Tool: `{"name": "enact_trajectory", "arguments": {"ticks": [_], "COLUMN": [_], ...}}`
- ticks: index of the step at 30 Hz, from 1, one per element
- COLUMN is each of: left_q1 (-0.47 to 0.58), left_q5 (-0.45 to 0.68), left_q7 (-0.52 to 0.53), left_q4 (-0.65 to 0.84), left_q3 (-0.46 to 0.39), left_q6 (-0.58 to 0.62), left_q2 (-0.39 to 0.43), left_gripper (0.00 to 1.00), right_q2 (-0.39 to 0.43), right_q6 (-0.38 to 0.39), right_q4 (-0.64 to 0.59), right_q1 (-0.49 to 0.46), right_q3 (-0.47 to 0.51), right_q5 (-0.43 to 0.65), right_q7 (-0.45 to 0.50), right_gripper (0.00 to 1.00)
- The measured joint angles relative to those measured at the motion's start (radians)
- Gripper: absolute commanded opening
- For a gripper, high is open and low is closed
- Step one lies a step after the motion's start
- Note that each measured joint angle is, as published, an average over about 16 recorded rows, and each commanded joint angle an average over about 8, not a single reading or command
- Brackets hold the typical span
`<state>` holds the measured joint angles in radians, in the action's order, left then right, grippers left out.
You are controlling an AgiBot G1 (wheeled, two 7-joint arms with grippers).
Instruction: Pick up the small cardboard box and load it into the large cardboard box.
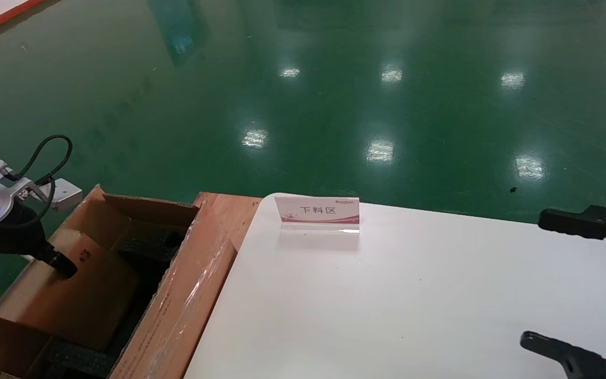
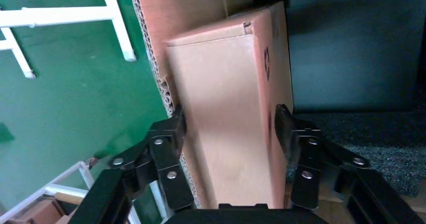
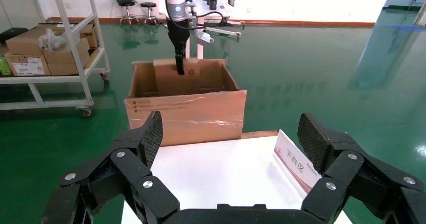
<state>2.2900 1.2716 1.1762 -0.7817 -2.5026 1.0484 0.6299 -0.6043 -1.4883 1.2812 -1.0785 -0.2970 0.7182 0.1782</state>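
The small cardboard box (image 1: 87, 284) stands on edge inside the large cardboard box (image 1: 187, 295), leaning against its far left wall. Its recycling symbol faces inward. My left gripper (image 1: 63, 268) reaches down into the carton and is opening to release the small box (image 2: 226, 108), one pad by each broad face (image 2: 228, 121). The outer finger sits right by the carton's corrugated wall (image 2: 150, 33). In the right wrist view the left gripper (image 3: 179, 66) is releasing the small box (image 3: 168, 76) in the carton (image 3: 186, 116). My right gripper (image 1: 537, 279) hangs open over the table's right side (image 3: 231, 133).
A white table (image 1: 387, 305) adjoins the carton, with a white-and-red sign card (image 1: 317, 213) near its far edge. Black foam (image 1: 79, 358) lines the carton's bottom. A shelf cart with boxes (image 3: 50, 58) stands beyond on the green floor.
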Motion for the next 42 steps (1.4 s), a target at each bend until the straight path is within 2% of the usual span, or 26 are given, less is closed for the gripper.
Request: {"name": "enact_trajectory", "arguments": {"ticks": [12, 25, 31, 36, 42], "left_q1": [0.053, 0.303, 0.385, 0.401, 0.342], "left_q5": [-0.007, -0.045, -0.067, -0.078, -0.093], "left_q7": [-0.034, -0.169, -0.206, -0.221, -0.252], "left_q4": [-0.036, -0.276, -0.388, -0.441, -0.464], "left_q3": [0.025, 0.138, 0.181, 0.215, 0.305], "left_q6": [-0.031, -0.128, -0.146, -0.147, -0.127], "left_q2": [-0.027, -0.184, -0.243, -0.260, -0.253], "left_gripper": [1.00, 1.00, 1.00, 1.00, 1.00], "right_q2": [0.000, 0.000, 0.000, 0.000, 0.000], "right_q6": [0.000, 0.000, 0.000, 0.000, 0.000], "right_q4": [0.000, -0.001, -0.001, -0.001, -0.001], "right_q1": [0.000, -0.001, -0.001, -0.001, -0.001], "right_q3": [0.000, -0.001, -0.001, -0.001, -0.001], "right_q5": [0.000, 0.000, 0.000, 0.000, 0.000], "right_q7": [0.000, -0.001, -0.001, -0.001, -0.001], "right_gripper": [1.00, 1.00, 1.00, 1.00, 1.00]}}
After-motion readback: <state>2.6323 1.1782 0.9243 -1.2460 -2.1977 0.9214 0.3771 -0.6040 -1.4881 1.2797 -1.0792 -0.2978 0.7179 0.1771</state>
